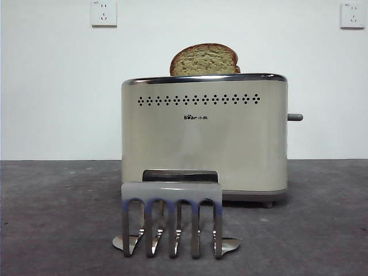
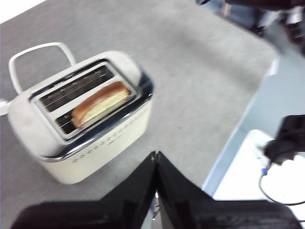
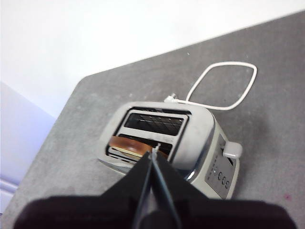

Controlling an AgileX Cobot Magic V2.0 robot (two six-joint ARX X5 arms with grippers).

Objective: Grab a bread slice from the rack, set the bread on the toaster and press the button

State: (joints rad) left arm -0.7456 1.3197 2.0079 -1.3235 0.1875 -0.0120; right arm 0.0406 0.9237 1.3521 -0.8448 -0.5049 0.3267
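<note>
The slice of bread (image 1: pixel 204 60) stands upright in one slot of the cream toaster (image 1: pixel 204 144), its domed brown top poking above the chrome rim. Seen from above, the bread (image 2: pixel 100 102) (image 3: pixel 128 145) fills the slot on the perforated side, and the other slot is empty. The metal rack (image 1: pixel 171 213) stands in front of the toaster with nothing between its prongs. The grey button (image 1: pixel 295 117) (image 3: pixel 232 150) sticks out of the toaster's narrow side. My left gripper (image 2: pixel 156 155) hangs shut above the table beside the toaster (image 2: pixel 95 152). My right gripper (image 3: pixel 152 155) is shut, high above the toaster (image 3: pixel 200 138).
A white power cord (image 2: pixel 38 52) (image 3: pixel 224 86) loops on the table behind the toaster. Two white wall sockets (image 1: pixel 103 12) (image 1: pixel 352 15) sit high on the wall. The grey table's edge (image 2: pixel 238 138) runs close by, with black equipment (image 2: pixel 290 138) beyond it.
</note>
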